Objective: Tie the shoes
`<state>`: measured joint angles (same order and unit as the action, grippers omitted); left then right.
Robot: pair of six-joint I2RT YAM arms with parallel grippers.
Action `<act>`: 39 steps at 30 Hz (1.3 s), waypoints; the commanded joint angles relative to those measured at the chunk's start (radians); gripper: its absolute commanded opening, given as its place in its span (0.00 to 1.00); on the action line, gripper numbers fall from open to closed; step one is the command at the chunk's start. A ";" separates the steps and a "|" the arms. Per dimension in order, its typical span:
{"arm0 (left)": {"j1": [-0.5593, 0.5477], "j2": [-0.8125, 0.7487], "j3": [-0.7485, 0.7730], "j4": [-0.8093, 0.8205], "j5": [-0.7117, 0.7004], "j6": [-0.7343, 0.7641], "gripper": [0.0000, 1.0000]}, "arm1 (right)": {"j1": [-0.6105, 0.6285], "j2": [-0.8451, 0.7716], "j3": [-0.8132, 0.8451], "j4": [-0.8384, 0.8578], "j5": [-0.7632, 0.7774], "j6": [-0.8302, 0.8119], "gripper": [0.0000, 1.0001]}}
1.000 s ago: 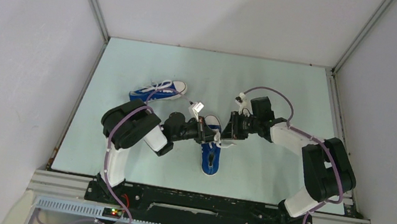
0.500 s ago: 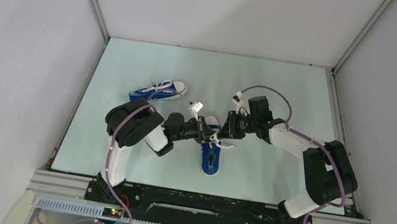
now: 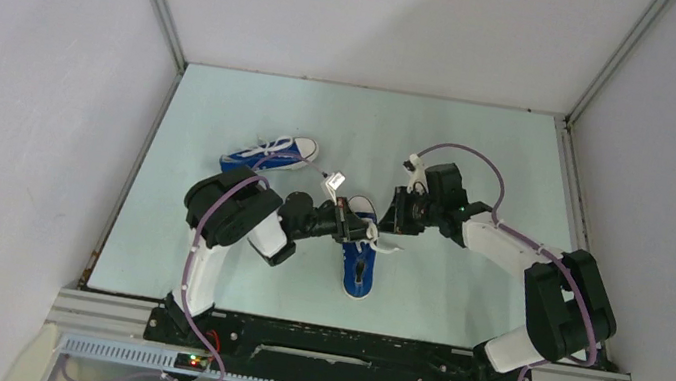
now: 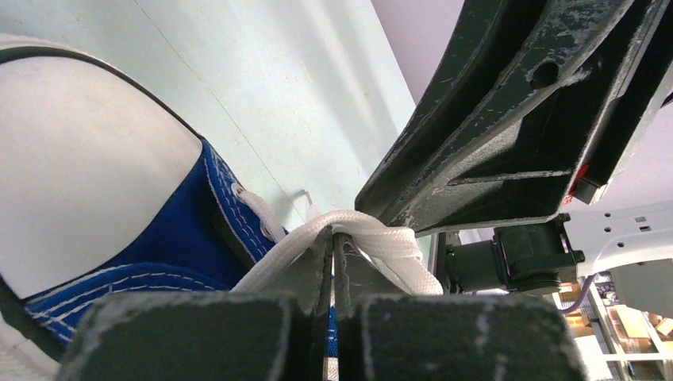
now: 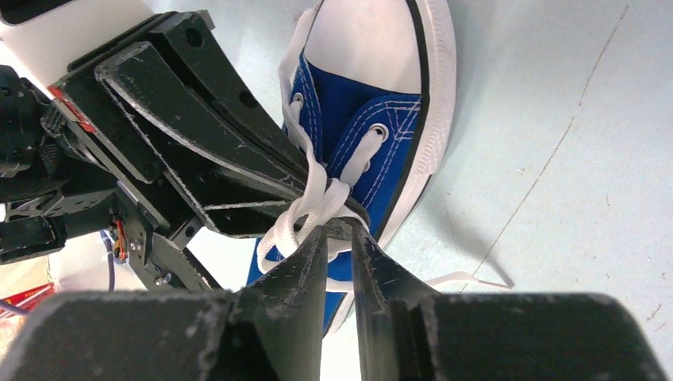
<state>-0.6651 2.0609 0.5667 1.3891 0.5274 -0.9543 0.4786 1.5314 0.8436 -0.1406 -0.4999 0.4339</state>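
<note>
Two blue canvas shoes with white laces and toe caps lie on the pale table. The near shoe (image 3: 359, 267) lies mid-table, toe pointing away. The other shoe (image 3: 271, 154) lies on its side at the back left. My left gripper (image 3: 359, 226) and right gripper (image 3: 387, 223) meet over the near shoe's laces. In the left wrist view my left gripper (image 4: 333, 236) is shut on a white lace loop (image 4: 385, 240) beside the blue upper (image 4: 151, 246). In the right wrist view my right gripper (image 5: 339, 226) is still slightly open, with the bunched lace (image 5: 305, 210) at its tips.
The table (image 3: 481, 151) has white walls on three sides and a metal rail along the near edge (image 3: 342, 338). A loose lace end (image 5: 468, 278) trails on the table beside the near shoe. The left gripper's black fingers (image 5: 206, 119) fill the left of the right wrist view.
Both grippers stay together over the near shoe's laces. The right arm's elbow has swung a little to the right, and the left arm's elbow has edged right.
</note>
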 commanded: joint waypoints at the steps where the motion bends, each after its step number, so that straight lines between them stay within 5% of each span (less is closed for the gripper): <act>1: 0.004 0.015 0.016 0.004 0.003 0.006 0.00 | 0.008 -0.014 -0.005 -0.009 0.031 -0.003 0.22; 25: 0.007 0.030 0.012 0.060 0.017 -0.024 0.00 | -0.029 0.065 -0.124 0.304 -0.152 0.185 0.27; 33: 0.010 0.033 0.007 0.068 0.018 -0.028 0.00 | -0.029 0.071 -0.124 0.328 -0.157 0.208 0.00; 39: 0.009 0.025 0.000 0.057 0.010 -0.021 0.00 | -0.031 0.040 -0.124 0.296 -0.137 0.209 0.00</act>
<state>-0.6441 2.0815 0.5667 1.4239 0.5259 -0.9867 0.4377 1.5990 0.7139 0.0944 -0.6300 0.6231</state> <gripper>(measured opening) 0.002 0.007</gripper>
